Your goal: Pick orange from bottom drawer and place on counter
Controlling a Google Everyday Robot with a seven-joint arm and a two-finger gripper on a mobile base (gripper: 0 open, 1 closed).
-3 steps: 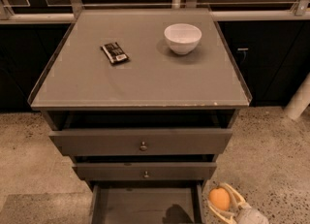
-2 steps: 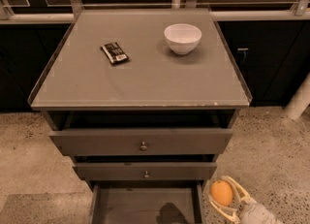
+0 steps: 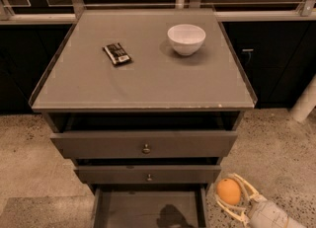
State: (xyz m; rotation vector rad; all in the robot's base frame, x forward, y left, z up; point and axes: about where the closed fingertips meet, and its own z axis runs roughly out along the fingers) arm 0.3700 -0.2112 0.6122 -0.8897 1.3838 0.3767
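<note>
The orange (image 3: 229,191) is small and round and sits between the pale fingers (image 3: 248,185) of my gripper (image 3: 231,192), at the lower right, just right of the open bottom drawer (image 3: 148,210). The gripper is shut on the orange and holds it beside the drawer's right wall, below the level of the counter (image 3: 143,74). The drawer floor shows a dark shadow and nothing else. The counter is a broad grey glossy top with a thin rim.
A white bowl (image 3: 186,38) stands on the counter at the back right. A small dark packet (image 3: 117,53) lies at the back left. Two wider drawers with knobs (image 3: 146,148) stand slightly open above the bottom one. Speckled floor surrounds the cabinet; a white post (image 3: 306,101) is at right.
The gripper with the orange has risen a little and shifted slightly beside the drawer's right wall. Nothing on the counter has moved.
</note>
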